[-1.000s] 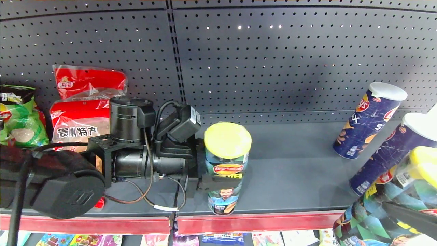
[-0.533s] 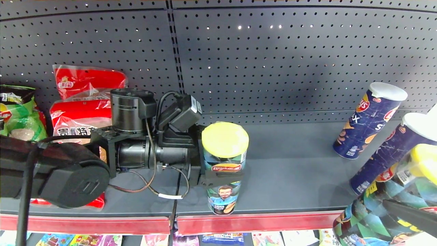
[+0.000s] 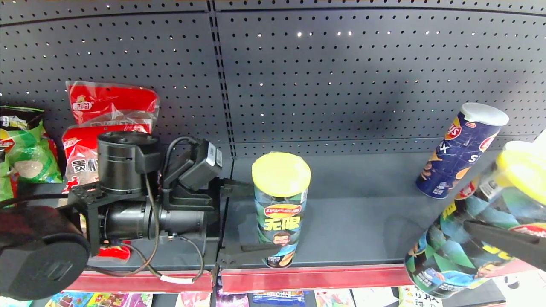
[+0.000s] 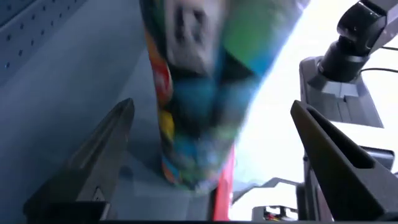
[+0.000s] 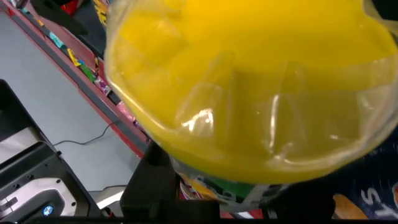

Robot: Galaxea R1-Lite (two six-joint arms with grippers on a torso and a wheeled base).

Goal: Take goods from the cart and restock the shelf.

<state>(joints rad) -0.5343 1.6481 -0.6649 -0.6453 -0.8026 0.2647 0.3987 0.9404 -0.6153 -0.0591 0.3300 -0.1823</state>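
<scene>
The head view gives me the whole layout. A yellow-lidded chip can (image 3: 281,209) stands upright on the grey shelf (image 3: 362,213), close to its red front strip (image 3: 320,277), and my left gripper (image 3: 251,219) comes in from the left at the can's level. The left wrist view settles what that angle leaves unclear. Looking along the fingers (image 4: 93,168), I see the chip can (image 4: 199,93) between them with a clear gap on each side, so the left gripper (image 4: 211,155) is spread wide and touches nothing. One finger lies behind the can toward the pegboard (image 3: 341,85), and the other lies in front, at the shelf's edge. To the can's right the shelf is bare as far as a blue chip can (image 3: 460,149) near the back wall. To the left, behind my arm, red snack bags (image 3: 106,123) and a green bag (image 3: 25,149) crowd the back. On the right, my right gripper (image 3: 482,238) holds a second chip can (image 3: 448,238) tilted in the air in front of the shelf's edge, with a black finger pressed across its side. The right wrist view looks down on that can's yellow lid (image 5: 249,81) from close by, with dark finger shapes against the body below it and grey floor (image 5: 37,118) beyond.
</scene>
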